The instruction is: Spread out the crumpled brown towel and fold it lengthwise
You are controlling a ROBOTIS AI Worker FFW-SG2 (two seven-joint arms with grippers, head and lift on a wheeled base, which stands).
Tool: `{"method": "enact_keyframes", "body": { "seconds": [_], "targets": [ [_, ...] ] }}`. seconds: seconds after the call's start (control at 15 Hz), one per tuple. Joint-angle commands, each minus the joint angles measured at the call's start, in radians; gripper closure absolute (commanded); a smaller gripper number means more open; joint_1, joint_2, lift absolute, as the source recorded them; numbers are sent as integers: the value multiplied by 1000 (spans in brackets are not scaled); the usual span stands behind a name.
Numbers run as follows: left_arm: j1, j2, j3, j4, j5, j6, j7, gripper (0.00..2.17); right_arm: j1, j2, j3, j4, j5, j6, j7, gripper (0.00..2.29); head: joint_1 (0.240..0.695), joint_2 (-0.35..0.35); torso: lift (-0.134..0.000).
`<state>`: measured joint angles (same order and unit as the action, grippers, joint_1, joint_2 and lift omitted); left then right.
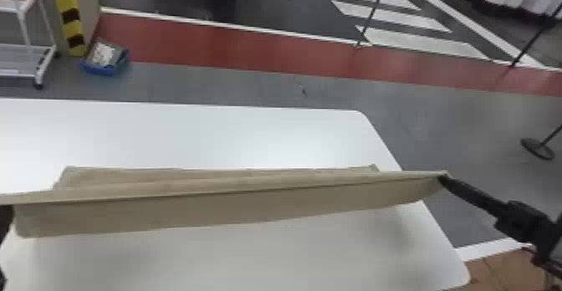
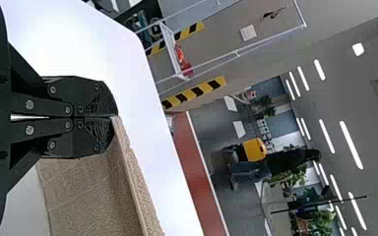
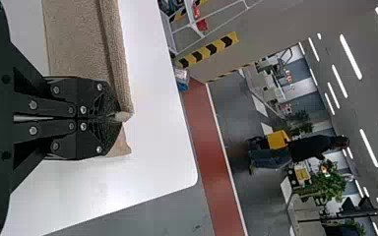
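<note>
The brown towel (image 1: 217,204) is stretched between both grippers across the table, its upper edge taut and a flap hanging toward the near side; another part of it shows behind that edge. At the head view's left border, my left gripper (image 1: 6,217) is at the towel's left end. My right gripper (image 1: 445,179) holds the right end corner, near the table's right edge. In the left wrist view the left gripper (image 2: 114,117) is shut on the edge of the towel (image 2: 88,196). The right wrist view has the right gripper (image 3: 118,117) closed on the rolled edge of the towel (image 3: 76,39).
The white table (image 1: 209,135) extends behind and in front of the towel, with its rounded right edge close to the right gripper. Beyond it on the floor are a blue bin (image 1: 105,62), a white rack (image 1: 29,52) at the left and a post base (image 1: 537,148) at the right.
</note>
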<state>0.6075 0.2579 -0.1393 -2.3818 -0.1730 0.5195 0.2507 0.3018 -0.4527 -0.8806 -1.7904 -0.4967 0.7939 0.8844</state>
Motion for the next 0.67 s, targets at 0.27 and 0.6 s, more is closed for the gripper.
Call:
{"method": "enact_keyframes", "body": {
  "seconds": [0.27,0.6],
  "targets": [
    [49,21,-26,-66,-68,139,-10,1416,33,-1,-11,0,33,-12,5,1595,695,-350,-124],
    [-44,21,-39,-51,-72,161,-19,1416,-72,2,69,34,138,28,-38,1595,695,-350,-124]
  ]
}}
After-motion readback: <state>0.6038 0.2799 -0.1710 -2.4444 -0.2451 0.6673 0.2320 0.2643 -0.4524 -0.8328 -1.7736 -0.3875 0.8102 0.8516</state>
